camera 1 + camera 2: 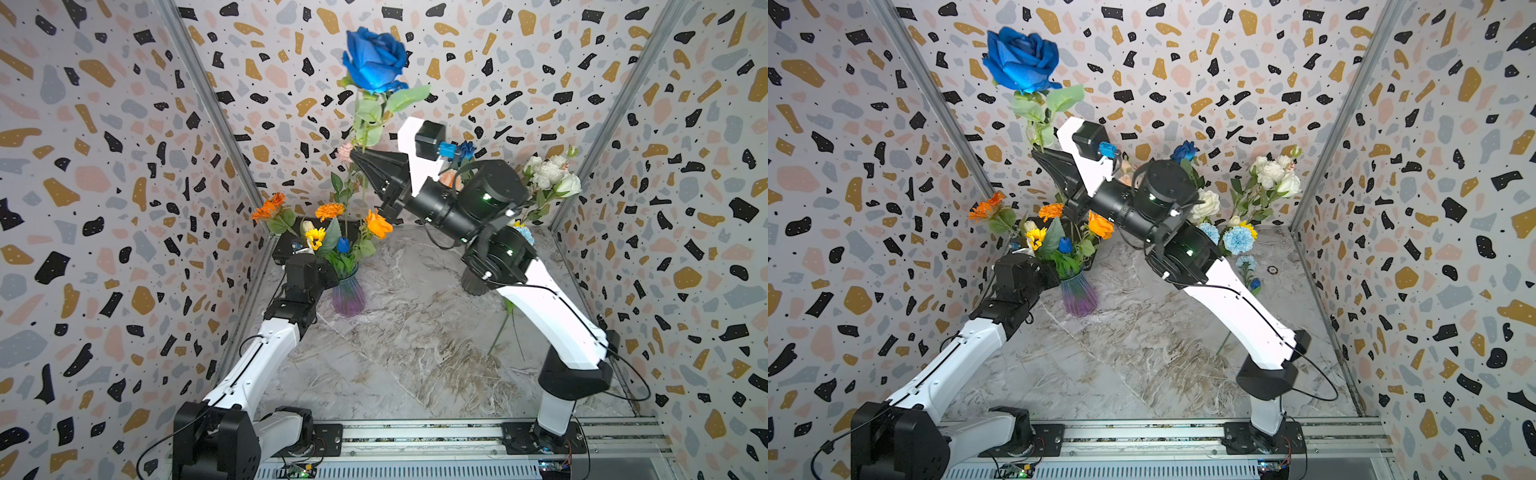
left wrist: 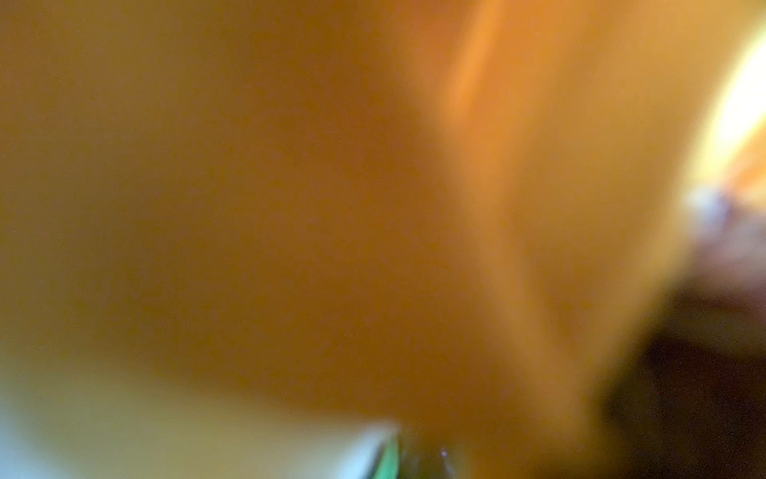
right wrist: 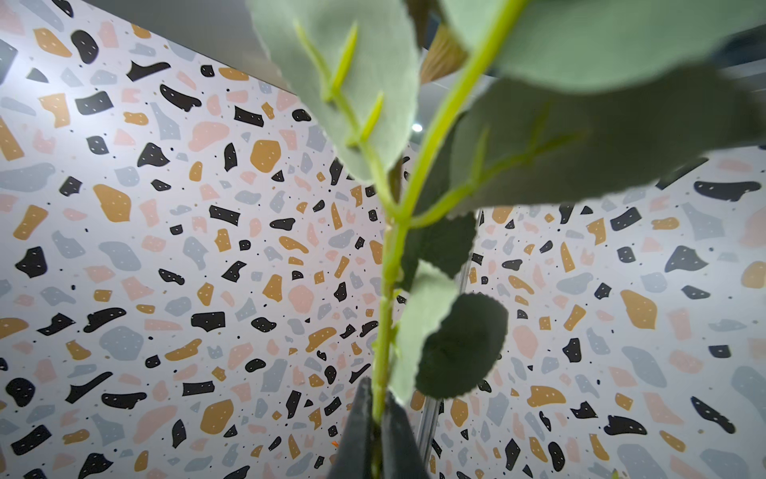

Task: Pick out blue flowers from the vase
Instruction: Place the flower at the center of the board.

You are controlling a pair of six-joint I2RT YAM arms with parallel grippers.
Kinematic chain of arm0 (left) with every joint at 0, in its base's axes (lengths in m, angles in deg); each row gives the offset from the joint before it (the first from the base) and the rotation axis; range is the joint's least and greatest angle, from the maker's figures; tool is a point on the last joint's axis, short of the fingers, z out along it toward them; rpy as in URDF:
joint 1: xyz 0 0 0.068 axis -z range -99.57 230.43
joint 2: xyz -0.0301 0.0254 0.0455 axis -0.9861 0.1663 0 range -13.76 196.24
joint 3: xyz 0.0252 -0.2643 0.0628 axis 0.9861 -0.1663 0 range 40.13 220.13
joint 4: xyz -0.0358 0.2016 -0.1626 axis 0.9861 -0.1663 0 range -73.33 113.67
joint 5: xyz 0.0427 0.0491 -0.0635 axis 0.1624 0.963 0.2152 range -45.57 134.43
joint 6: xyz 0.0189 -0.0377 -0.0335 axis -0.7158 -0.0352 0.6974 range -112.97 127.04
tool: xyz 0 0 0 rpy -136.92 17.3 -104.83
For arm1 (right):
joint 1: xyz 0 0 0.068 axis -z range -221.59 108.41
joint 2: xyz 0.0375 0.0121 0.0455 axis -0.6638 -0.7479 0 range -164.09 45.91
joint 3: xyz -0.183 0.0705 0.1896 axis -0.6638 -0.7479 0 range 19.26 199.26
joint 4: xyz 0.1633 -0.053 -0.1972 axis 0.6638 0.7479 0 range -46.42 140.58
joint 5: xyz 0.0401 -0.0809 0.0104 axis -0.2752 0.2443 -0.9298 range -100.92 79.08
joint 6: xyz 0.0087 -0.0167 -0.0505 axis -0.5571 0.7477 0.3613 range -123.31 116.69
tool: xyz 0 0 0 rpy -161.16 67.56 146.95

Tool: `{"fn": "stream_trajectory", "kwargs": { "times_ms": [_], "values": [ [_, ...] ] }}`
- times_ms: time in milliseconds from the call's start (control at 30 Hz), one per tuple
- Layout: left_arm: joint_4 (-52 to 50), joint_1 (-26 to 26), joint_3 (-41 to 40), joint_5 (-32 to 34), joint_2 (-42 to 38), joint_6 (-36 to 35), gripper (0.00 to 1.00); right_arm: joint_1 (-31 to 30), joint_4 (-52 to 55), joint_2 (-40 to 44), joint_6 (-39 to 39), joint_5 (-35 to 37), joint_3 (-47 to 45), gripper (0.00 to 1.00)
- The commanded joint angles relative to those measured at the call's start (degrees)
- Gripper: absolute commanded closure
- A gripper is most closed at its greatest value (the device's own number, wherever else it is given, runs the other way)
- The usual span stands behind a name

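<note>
Since the blue rose (image 1: 376, 58) is a cloth bloom on a long, thin green stem (image 3: 387, 290), it should handle as something light but top-heavy. The soft petals would crush and the wiry stalk bends and springs. The stem, not the head, is the place to take it, below the leaves (image 3: 456, 344) so they do not bunch in the grip. Its head stands high in the upper middle of both top views, nearly upright, far above the vase (image 1: 348, 297) at lower centre-left; whether the stem's lower end is free of the vase I cannot tell. The right gripper (image 1: 355, 154) is pressed together on that stem just beneath the leaves, the stalk running between its dark fingers (image 3: 356, 431). A smooth stalk pinched at one narrow spot could, I judge, swivel or slip if swung fast. A small blue bud (image 1: 342, 245) sits in the vase among orange flowers (image 1: 378, 224) and a yellow sunflower (image 1: 315, 237). The left gripper, at the end of the left arm (image 1: 266, 353) reaching in from the lower left, is closed. Its tips are hidden behind the blooms, and the left wrist view is an orange blur, so what it pinches, if anything, cannot be told. Further right, pale blue pom-poms (image 1: 1237, 240) and white roses (image 1: 1273, 174) crowd behind the right arm.
</note>
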Motion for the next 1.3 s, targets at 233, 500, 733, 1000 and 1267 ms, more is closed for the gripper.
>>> {"fn": "stream_trajectory", "kwargs": {
  "times_ms": [233, 500, 733, 1000, 1267],
  "values": [
    [-4.4, 0.0, -2.2, 3.4, 0.9, -5.1, 1.00, -0.6, 13.5, 22.2, 3.1, 21.3, -17.3, 1.00],
    [-4.8, 0.1, -1.7, 3.1, 1.1, -5.5, 1.00, -0.5, 18.9, 35.7, -0.6, 49.8, -32.9, 1.00],
    [-5.0, 0.1, -1.6, 3.1, 0.7, -5.6, 1.00, 2.0, 16.1, 42.2, 3.5, 69.8, -39.0, 1.00],
    [-5.4, 0.1, -1.7, 2.4, 1.0, -5.7, 1.00, 12.1, 17.8, 44.5, 3.0, 75.3, -42.4, 1.00],
    [-5.7, 0.1, -1.5, 2.6, 0.6, -5.9, 1.00, 37.8, 39.0, 38.4, -18.6, 50.1, -40.9, 1.00]
  ]
}}
